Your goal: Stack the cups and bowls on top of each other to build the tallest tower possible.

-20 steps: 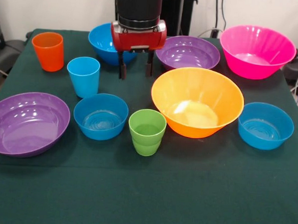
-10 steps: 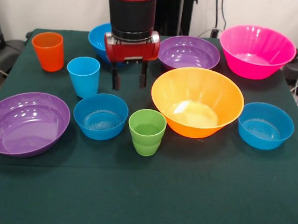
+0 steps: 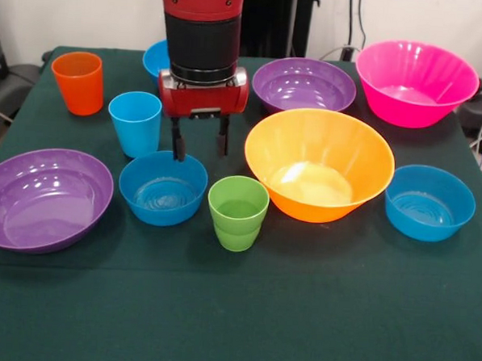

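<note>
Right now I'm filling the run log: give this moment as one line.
tool open, empty | above far rim of blue bowl | beside light blue cup | green cup untouched | tower not started

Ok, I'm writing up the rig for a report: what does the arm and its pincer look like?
The arm has a red upper shell, then a black cylindrical wrist section with a silvery ring under it. Below sits a glossy red, rounded block bearing a small pale plate. The pincer has two thin dark fingers. No cable shows on the arm.
</note>
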